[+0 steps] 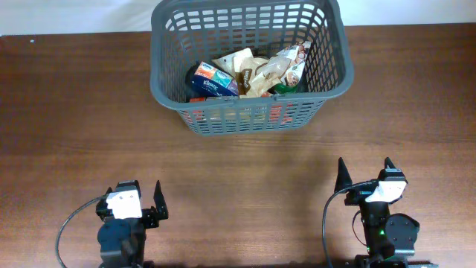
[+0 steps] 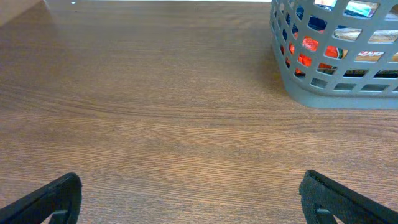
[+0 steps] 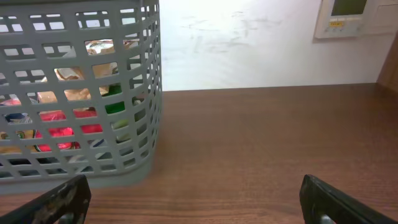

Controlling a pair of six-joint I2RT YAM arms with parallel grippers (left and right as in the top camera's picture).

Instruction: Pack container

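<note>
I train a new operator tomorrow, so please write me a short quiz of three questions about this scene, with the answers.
1. True or false: the left gripper and the right gripper are both open and empty.
2. Where is the blue tissue pack, relative to the basket? A) beside it B) inside it C) behind it
3. Fill in: seen from the arms, the basket stands at the ___ side of the table.
Key: 1 true; 2 B; 3 far.
</note>
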